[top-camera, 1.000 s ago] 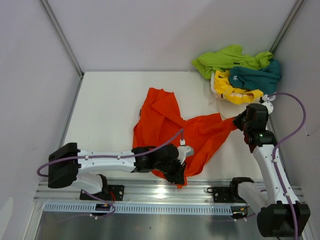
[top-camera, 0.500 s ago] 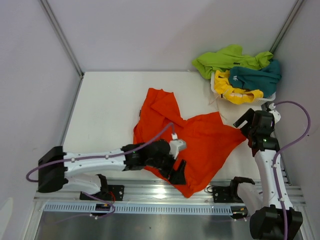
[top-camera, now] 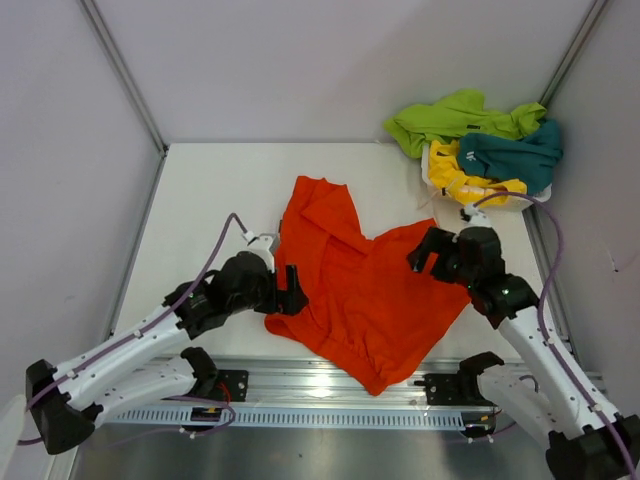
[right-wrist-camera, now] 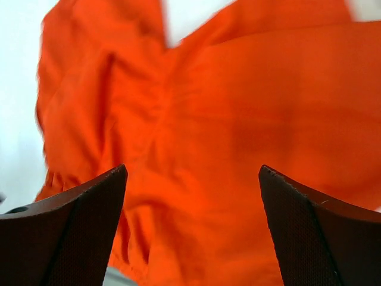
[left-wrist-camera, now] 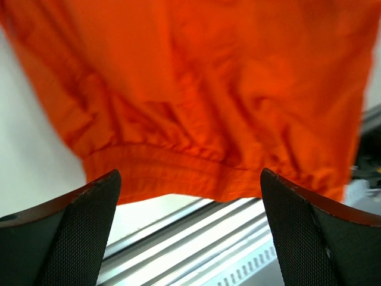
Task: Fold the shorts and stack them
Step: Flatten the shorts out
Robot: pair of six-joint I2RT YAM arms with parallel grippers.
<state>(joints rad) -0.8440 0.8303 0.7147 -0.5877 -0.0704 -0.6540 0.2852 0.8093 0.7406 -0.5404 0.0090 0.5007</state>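
Note:
The orange shorts (top-camera: 365, 290) lie spread and wrinkled across the middle of the table, one corner reaching the near rail. My left gripper (top-camera: 296, 295) is open at their left edge. In the left wrist view its fingers (left-wrist-camera: 77, 232) hang apart with nothing between them, and the gathered waistband of the orange shorts (left-wrist-camera: 178, 173) lies just ahead. My right gripper (top-camera: 422, 252) is open over the right edge of the shorts, with orange fabric (right-wrist-camera: 226, 119) beneath its spread fingers (right-wrist-camera: 321, 232). Yellow shorts (top-camera: 465, 182), teal shorts (top-camera: 515, 155) and lime green shorts (top-camera: 450, 115) are heaped at the back right.
A white basket (top-camera: 432, 172) in the back right corner holds the heap of coloured shorts. A metal rail (top-camera: 320, 385) runs along the near table edge, also visible as the rail (left-wrist-camera: 196, 244) under the left gripper. Walls close in the table at back and sides.
Both grippers opened and let go of the orange shorts. The left arm swung from the near corner to the left edge. The right gripper moved inward over the right edge. The shorts settled flatter.

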